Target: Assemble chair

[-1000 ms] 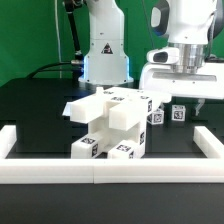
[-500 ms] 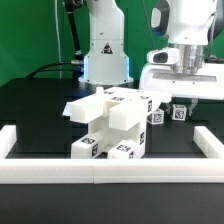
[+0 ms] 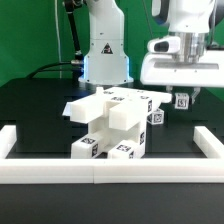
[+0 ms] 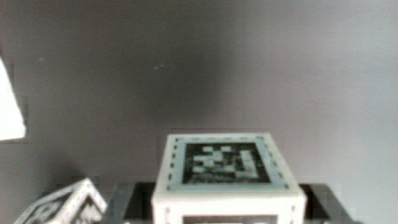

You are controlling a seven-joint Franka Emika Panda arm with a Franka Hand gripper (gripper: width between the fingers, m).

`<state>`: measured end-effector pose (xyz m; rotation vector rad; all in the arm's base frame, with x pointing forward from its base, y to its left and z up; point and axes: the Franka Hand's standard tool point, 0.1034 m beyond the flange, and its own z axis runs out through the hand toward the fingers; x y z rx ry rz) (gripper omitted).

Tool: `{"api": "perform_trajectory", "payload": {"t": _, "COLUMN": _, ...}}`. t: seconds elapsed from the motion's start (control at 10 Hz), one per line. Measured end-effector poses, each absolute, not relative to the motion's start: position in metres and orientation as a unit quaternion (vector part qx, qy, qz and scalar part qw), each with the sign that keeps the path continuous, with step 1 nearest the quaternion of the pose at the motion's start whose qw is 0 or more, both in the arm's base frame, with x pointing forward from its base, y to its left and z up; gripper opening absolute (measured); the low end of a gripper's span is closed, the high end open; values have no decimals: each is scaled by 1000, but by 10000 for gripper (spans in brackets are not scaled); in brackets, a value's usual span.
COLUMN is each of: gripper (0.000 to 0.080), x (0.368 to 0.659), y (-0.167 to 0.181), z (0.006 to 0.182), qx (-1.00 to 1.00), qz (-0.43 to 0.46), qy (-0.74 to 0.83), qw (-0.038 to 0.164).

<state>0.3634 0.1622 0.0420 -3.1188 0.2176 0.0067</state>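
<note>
1. The gripper [image 3: 184, 96] has both fingers squeezed onto a small cube [image 3: 183, 102], and it looks lifted off the black table [image 3: 40, 110].
2. From the wrist, the cube's tag sits right between the fingers.
3. The half-built chair [image 3: 110, 125] stands near, lower down, toward the exterior view's left.
4. I think the cube must go that way. A second cube [image 3: 157, 117] sits between them.
</note>
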Motion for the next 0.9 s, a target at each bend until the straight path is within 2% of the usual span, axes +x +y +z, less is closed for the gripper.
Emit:
{"api": "perform_trajectory", "payload": {"t": 0.3, "gripper": 275, "x": 380, "y": 157, "z": 95, "qx": -999, "qz": 8, "qy": 21, "qw": 34}}
{"api": "perform_trajectory", "payload": {"t": 0.4, "gripper": 275, "x": 399, "y": 152, "z": 111, "qx": -1000, "qz": -1, "qy": -11, "qw": 22}}
{"api": "perform_trajectory", "payload": {"t": 0.6, "gripper": 275, "x": 395, "y": 152, "z": 104, "qx": -1000, "qz": -3, "qy": -8, "qw": 21}}
{"api": "perform_trajectory", "payload": {"t": 0.8, "gripper": 275, "x": 397, "y": 149, "z": 105, "qx": -1000, "qz": -5, "qy": -21, "qw": 21}}
{"api": "perform_trajectory", "payload": {"t": 0.9, "gripper": 275, "x": 403, "y": 136, "z": 109, "qx": -998, "qz": -11, "qy": -57, "qw": 21}}
